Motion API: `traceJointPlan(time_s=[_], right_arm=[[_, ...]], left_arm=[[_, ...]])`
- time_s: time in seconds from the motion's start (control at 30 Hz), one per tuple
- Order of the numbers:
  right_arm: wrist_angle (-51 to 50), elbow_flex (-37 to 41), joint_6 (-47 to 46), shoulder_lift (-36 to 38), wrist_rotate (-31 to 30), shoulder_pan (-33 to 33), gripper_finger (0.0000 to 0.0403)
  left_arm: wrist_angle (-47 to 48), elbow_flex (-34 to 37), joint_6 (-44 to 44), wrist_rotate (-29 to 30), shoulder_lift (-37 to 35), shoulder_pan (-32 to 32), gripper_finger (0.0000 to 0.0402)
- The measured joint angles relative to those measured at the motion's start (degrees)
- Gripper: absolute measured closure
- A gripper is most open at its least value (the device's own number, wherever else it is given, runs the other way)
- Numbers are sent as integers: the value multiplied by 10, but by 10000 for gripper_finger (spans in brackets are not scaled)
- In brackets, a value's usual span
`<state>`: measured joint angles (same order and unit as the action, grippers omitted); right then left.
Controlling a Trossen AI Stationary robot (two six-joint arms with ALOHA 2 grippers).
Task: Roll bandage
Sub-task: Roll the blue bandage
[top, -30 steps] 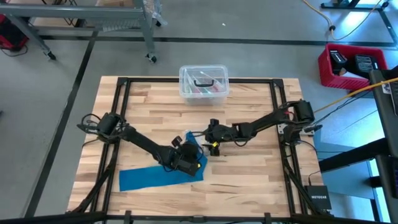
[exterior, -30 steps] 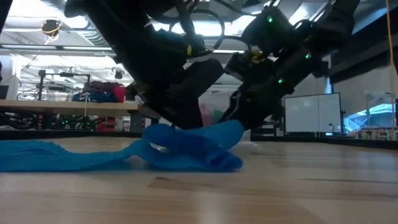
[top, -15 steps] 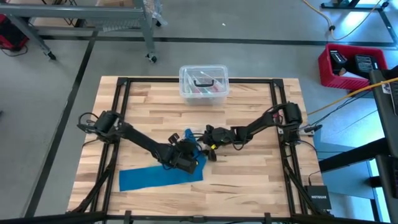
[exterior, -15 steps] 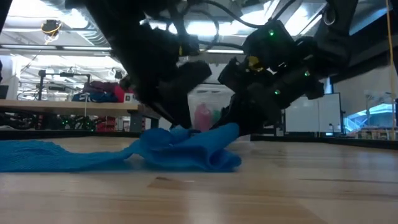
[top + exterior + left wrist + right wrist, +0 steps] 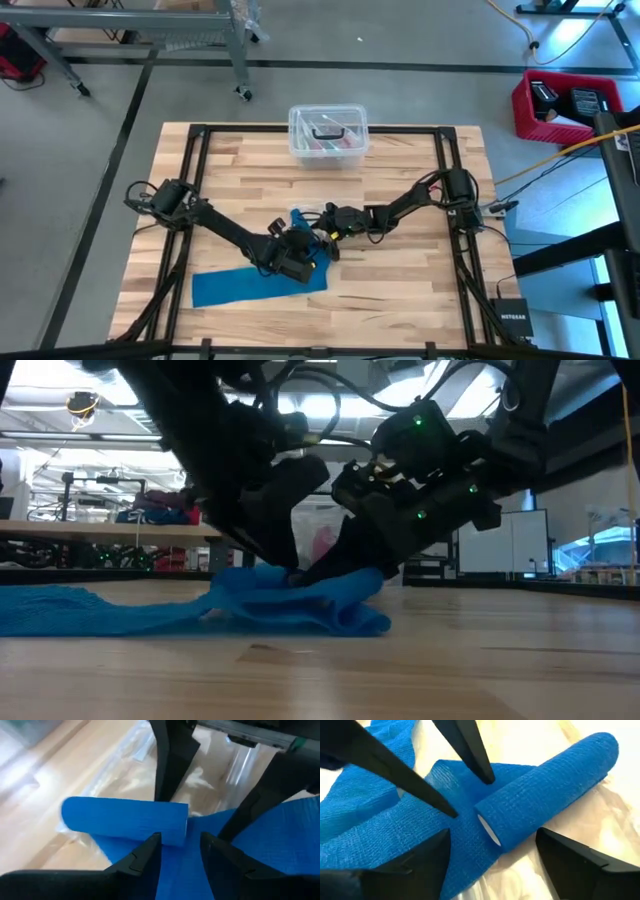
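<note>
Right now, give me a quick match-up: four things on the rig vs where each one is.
Things:
1. bandage
2. lidded box
3. left gripper
4. right gripper

Places:
A. far edge of the table
B. open, over the rolled end, reaching from the right
C. near left, loose tail flat on the wood
D. on the bandage beside the roll

Pairs: 1-C, 2-A, 3-D, 4-B

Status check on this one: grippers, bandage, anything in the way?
Left gripper open at the bandage roll. Right gripper open, straddling the roll's end. Clear bag under the roll.
</note>
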<state>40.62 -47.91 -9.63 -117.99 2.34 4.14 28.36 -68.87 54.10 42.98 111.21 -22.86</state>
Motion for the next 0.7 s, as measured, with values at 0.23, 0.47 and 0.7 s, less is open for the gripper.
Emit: traceJointPlan(time_s=[0.23, 0.47, 0.7], right_arm=[[-1, 0, 1, 0, -3, 0, 107], [-2, 0, 9, 0, 19, -1, 107], [2, 0, 17, 0, 62, 5, 107]], left_arm=[[-32, 18, -6, 2, 9, 10, 274], [-28, 18, -20, 3, 9, 25, 274], [26, 18, 36, 5, 7, 25, 274]])
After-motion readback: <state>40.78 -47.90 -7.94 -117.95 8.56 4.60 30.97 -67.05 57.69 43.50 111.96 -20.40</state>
